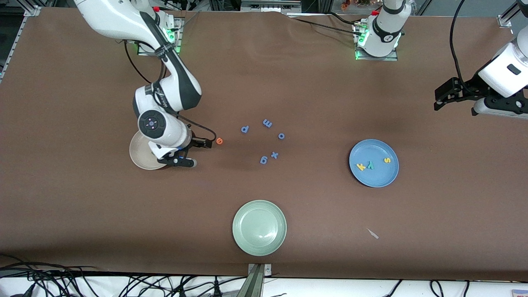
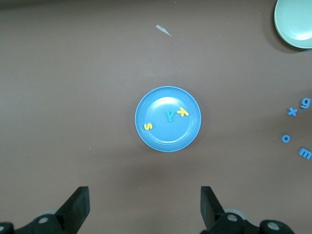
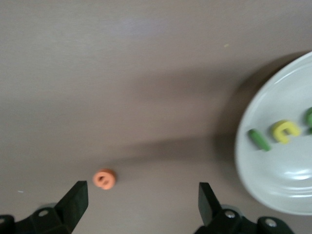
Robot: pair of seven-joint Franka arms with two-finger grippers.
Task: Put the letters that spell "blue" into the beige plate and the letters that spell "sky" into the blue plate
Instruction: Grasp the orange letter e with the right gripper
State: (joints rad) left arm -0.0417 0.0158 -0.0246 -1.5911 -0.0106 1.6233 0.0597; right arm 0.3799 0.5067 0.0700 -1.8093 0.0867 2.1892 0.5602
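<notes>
The beige plate (image 1: 138, 154) lies at the right arm's end of the table, half hidden under that arm's wrist. In the right wrist view the beige plate (image 3: 273, 165) holds the dark green l (image 3: 259, 140), the yellow u (image 3: 285, 131) and the edge of the green b (image 3: 309, 117). The orange e (image 1: 219, 141) lies on the table beside it. My right gripper (image 3: 141, 200) hangs open and empty just beside the e (image 3: 104, 179). The blue plate (image 1: 373, 163) holds the yellow k (image 1: 361, 166), teal y (image 1: 370, 165) and yellow s (image 1: 387, 160). My left gripper (image 2: 145, 204) waits open, high up at its end of the table.
Several blue letters (image 1: 267, 123) are scattered on the brown table between the two plates. A pale green plate (image 1: 259, 227) sits nearer the front camera, close to the table's edge. A small pale scrap (image 1: 373, 234) lies nearer the camera than the blue plate.
</notes>
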